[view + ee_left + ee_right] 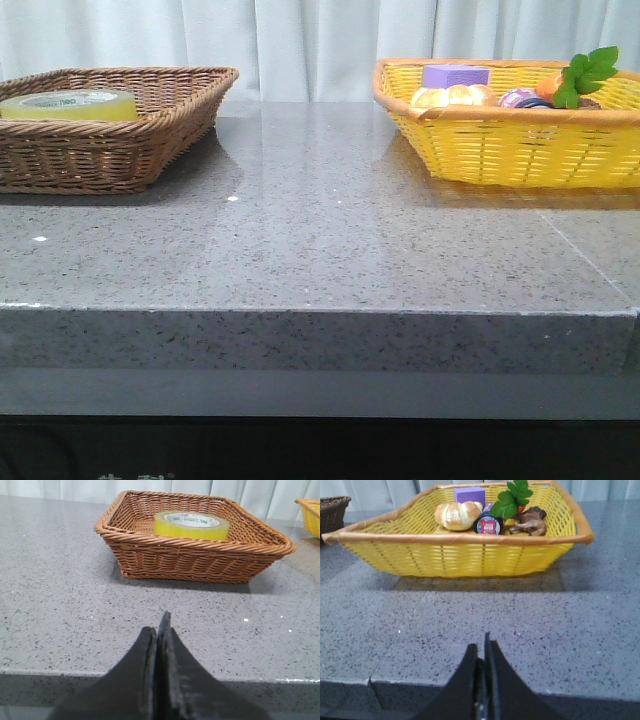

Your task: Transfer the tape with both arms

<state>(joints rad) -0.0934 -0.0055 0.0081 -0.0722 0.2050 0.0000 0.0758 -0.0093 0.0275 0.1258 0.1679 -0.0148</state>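
The tape [70, 104], a wide yellow roll with a white core and green lettering, lies flat in the brown wicker basket [120, 150] at the back left. It also shows in the left wrist view [192, 525], inside that basket [190, 560]. My left gripper [159, 630] is shut and empty, low at the table's front edge, well short of the basket. My right gripper [483, 647] is shut and empty at the front edge, facing the yellow basket [465, 555]. Neither gripper shows in the front view.
The yellow basket [520, 140] at the back right holds a purple block [469, 494], a bread roll [457, 515], a small round tin [489, 525], a brown toy animal [530, 522] and green leaves [512, 497]. The grey stone tabletop [320, 230] lies between the baskets.
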